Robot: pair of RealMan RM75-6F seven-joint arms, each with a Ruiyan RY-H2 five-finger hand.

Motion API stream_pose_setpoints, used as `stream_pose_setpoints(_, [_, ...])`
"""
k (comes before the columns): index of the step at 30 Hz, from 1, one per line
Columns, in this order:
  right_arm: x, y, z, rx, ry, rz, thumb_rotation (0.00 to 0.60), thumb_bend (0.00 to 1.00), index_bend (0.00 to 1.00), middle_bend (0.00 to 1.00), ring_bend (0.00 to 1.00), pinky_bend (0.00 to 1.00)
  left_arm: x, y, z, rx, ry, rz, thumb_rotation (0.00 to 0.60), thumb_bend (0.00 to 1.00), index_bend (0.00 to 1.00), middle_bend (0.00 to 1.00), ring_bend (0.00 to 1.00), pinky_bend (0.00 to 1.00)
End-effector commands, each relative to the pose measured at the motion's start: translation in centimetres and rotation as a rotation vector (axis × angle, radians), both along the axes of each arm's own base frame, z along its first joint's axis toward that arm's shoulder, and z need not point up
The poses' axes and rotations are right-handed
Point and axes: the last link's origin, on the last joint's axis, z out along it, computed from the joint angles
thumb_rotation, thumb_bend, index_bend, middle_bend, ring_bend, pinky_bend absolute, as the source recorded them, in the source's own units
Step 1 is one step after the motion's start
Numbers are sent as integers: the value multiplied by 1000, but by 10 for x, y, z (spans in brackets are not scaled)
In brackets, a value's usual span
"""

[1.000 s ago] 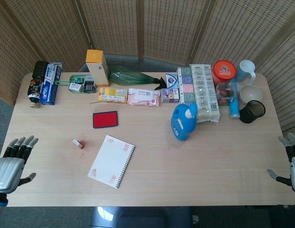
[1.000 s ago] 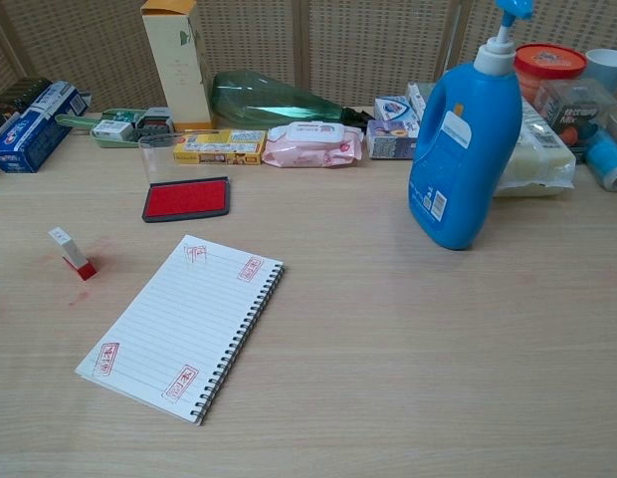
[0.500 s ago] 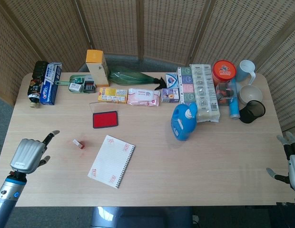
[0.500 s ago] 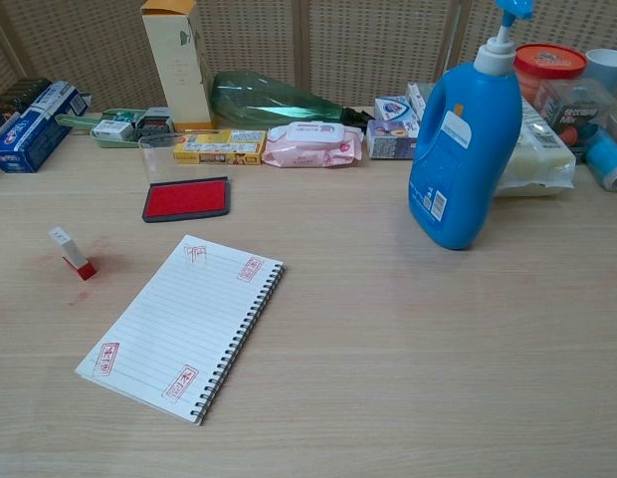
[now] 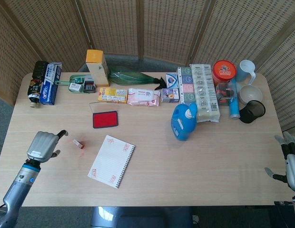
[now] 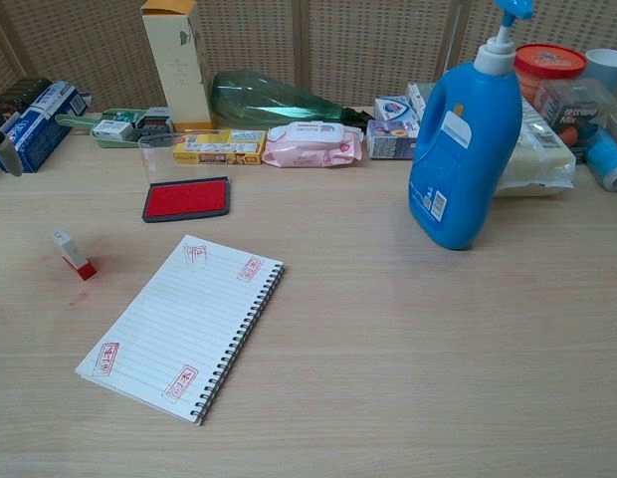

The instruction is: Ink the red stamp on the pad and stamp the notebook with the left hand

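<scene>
Head view: left hand (image 5: 43,146) over the table's (image 5: 185,166) left part, near the red stamp (image 5: 78,143) but apart from it; fingers curled in, one fingertip (image 5: 63,133) sticking out toward the stamp, nothing held; stamp stands just left of the notebook (image 5: 112,161), a faint red smudge on the wood around it; notebook lies open, tilted, spiral along its right edge, red stamp marks at several corners; ink pad (image 5: 105,119) sits open behind the notebook, its clear lid (image 5: 101,105) just behind it; right hand (image 5: 291,162) at the far right table edge, fingers apart, empty; blue detergent bottle (image 5: 184,121) right of centre; row of boxes, a green bottle (image 5: 131,76) and wipes pack (image 5: 143,96) along the back.

Chest view: stamp (image 6: 74,254) leaning on its red base, white top, at the table's left; notebook (image 6: 183,326) right of it, not touching; ink pad (image 6: 186,198) behind both; only one dark fingertip (image 6: 5,157) of the left hand shows at the left edge, well apart from the stamp; right hand out of frame; detergent bottle (image 6: 465,149) upright at right.
</scene>
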Motion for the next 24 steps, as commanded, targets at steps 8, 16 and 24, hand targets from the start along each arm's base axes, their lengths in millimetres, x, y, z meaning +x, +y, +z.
stream_pose_setpoints(8, [-2, -2, -1, 8, -1, -16, 600, 0, 96, 4, 0, 0, -9, 15, -28, -36, 13, 22, 600, 227, 399, 1000, 1000, 1000])
stream_pose_setpoints(16, [-3, -3, -1, 15, -5, -24, 600, 0, 96, 4, 0, 0, -9, 21, -47, -48, 7, 13, 600, 282, 441, 1000, 1000, 1000])
stream_pose_setpoints(24, [-4, -3, 0, 18, -11, -30, 600, 0, 96, 4, 0, 0, -7, 26, -57, -49, 7, 6, 600, 309, 466, 1000, 1000, 1000])
